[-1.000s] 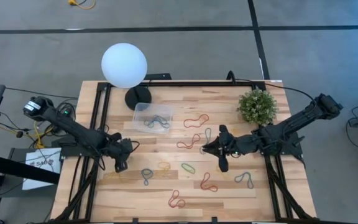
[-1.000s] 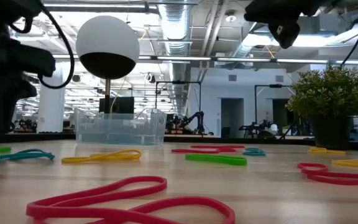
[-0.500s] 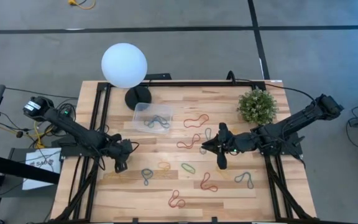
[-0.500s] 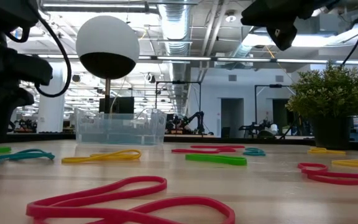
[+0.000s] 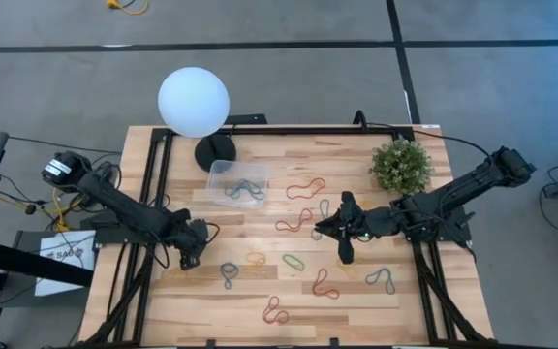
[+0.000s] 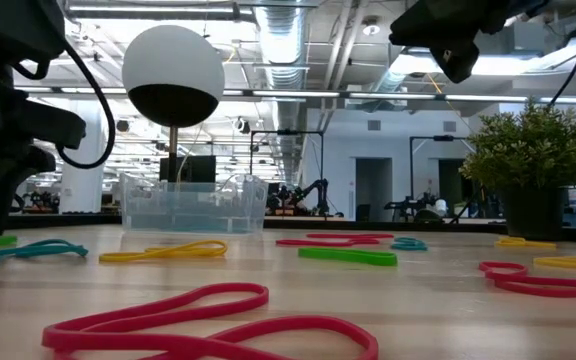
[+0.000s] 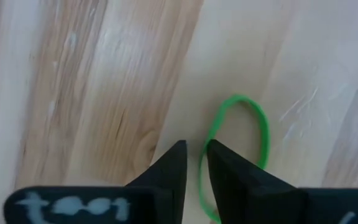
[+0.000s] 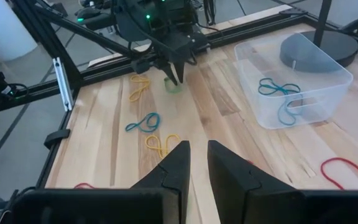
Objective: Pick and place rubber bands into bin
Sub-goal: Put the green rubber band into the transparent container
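Rubber bands (image 5: 295, 262) lie scattered on the table (image 5: 424, 310) before the bin (image 5: 237, 181).

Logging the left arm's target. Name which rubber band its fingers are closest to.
The green rubber band right at the left gripper; its loop lies beside the nearly closed fingers, unlike the scattered others.

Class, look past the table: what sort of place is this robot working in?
Probably a large open robotics lab or workshop: exposed ceiling ducts, another robot arm on a far bench, and a wooden worktable on bare concrete floor.
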Robot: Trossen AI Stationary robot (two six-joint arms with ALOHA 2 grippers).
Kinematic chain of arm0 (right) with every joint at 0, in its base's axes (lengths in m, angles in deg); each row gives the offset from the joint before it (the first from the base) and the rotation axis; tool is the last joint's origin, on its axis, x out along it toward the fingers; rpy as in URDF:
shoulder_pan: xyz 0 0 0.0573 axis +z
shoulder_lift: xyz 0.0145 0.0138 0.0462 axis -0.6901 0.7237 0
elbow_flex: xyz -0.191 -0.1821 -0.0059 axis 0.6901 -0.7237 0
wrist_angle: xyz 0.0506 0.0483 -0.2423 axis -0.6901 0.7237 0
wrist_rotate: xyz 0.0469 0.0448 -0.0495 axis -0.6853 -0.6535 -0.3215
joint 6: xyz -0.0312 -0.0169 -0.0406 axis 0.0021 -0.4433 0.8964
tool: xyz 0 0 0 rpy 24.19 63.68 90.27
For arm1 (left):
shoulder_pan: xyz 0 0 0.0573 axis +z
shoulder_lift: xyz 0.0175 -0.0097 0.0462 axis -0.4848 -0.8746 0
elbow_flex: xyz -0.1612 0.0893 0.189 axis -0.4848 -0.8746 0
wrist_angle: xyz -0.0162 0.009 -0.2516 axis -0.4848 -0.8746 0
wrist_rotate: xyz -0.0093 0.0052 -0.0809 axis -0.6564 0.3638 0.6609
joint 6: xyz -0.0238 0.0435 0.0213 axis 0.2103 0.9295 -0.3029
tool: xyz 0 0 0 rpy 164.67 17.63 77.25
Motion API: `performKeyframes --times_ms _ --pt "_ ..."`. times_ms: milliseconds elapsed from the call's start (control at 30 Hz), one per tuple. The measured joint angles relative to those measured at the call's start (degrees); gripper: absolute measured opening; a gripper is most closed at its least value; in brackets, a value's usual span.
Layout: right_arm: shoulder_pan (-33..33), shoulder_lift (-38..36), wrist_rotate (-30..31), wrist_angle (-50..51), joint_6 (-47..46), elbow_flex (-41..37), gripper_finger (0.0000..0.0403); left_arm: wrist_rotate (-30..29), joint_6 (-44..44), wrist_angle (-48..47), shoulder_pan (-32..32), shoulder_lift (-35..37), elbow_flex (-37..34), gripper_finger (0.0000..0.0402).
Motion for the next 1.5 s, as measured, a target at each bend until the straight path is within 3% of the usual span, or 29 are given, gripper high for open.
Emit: performKeyframes --times_ms 200,333,433,667,867,1200,1333,1500 --pt "0.00 0.00 0.00 0.02 0.00 0.00 0.0050 -0.02 6.92 -0.83 0.10 0.41 2.39 0.0007" --pt "0.00 0.01 0.00 0.02 -0.01 0.00 0.0050 -0.16 10.75 0.10 0.11 0.73 6.44 0.0001" --pt "0.00 0.02 -0.01 0.06 0.00 0.00 0.0050 -1.11 13.32 -4.62 0.12 0.82 10.14 0.0000" --pt "0.00 0.02 0.00 0.06 0.02 0.00 0.0050 -15.14 22.55 -14.02 0.74 0.92 21.56 0.0000" --pt "0.00 0.02 0.00 0.03 0.03 0.00 0.0050 -21.26 35.87 -13.59 6.58 0.95 27.90 0.0000" --pt "0.00 0.02 0.00 0.04 0.07 0.00 0.0050 -14.86 50.47 -12.93 25.44 0.95 30.57 0.0000" --pt "0.00 0.02 0.00 0.04 0.09 0.00 0.0050 -13.91 52.80 -12.14 31.77 0.66 30.59 0.0000" --pt "0.00 0.02 0.00 0.06 0.13 0.00 0.0050 -7.09 54.71 -8.60 38.91 -0.14 29.97 0.0000"
